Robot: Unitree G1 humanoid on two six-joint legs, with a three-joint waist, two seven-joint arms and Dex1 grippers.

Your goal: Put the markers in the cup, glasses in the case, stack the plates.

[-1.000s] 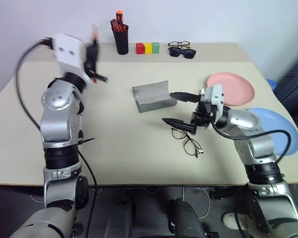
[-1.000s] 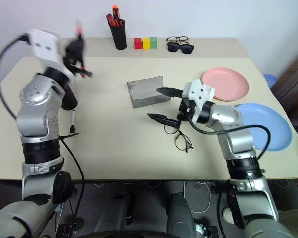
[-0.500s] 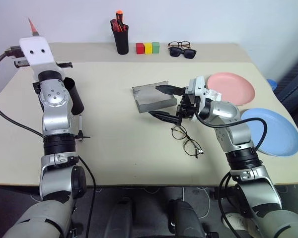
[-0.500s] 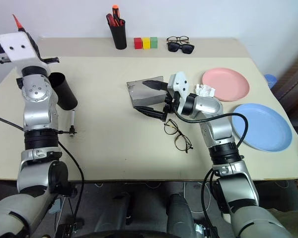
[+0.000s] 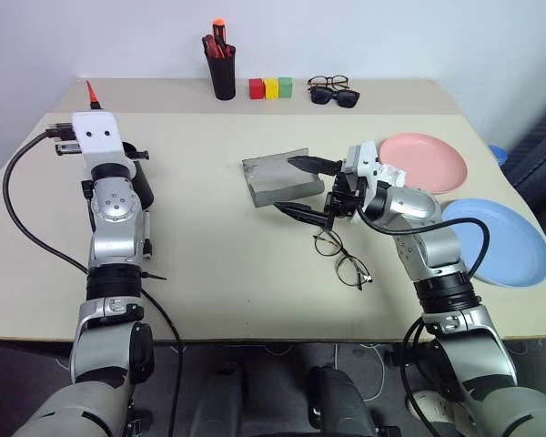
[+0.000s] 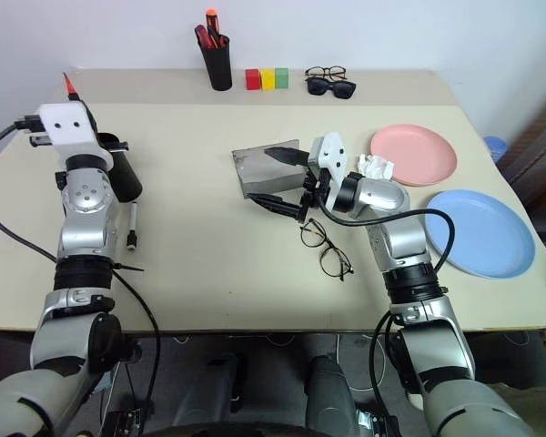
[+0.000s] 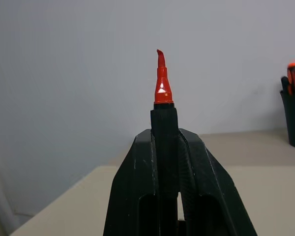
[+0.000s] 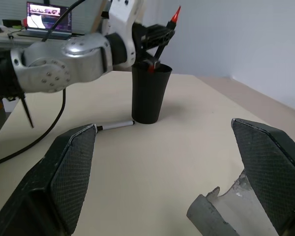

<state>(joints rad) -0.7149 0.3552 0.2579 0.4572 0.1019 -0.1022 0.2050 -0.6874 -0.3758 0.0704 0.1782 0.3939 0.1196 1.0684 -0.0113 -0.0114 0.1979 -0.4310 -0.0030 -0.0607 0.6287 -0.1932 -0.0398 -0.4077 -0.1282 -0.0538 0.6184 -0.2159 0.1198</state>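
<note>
Upper left of the left eye view: the left gripper [image 5: 93, 107] is clamping a marker [image 5: 91, 90] between nearly shut fingers [image 7: 137, 187], red tip sticking up and away past the fingertips, long axis roughly upright. The cup [image 5: 138, 182] is standing on the desk [image 5: 218, 264] directly below and just behind this wrist, partly hidden by the forearm. In the right wrist view the marker's lower end is sitting at or just over the cup rim [image 8: 152, 69]; I cannot tell whether it is inside the rim yet. Judgement: the drop turns on the marker staying vertical over the cup mouth, and the left arm is clearly the nearer one for it.

A second marker [image 6: 132, 225] is lying flat on the desk just beside the cup, toward the lower left of the frame, long axis running near to far.

Mid-frame, the right gripper [image 5: 309, 187] is pointing left with fingers wide apart, holding nothing. One fingertip is over the grey case [image 5: 278, 175], the other just off its near edge. The glasses [image 5: 342, 259] are lying on the desk just below this gripper, apart from the fingers. The pink plate [image 5: 428, 162] and the blue plate [image 5: 500, 238] are sitting unstacked at right.
</note>
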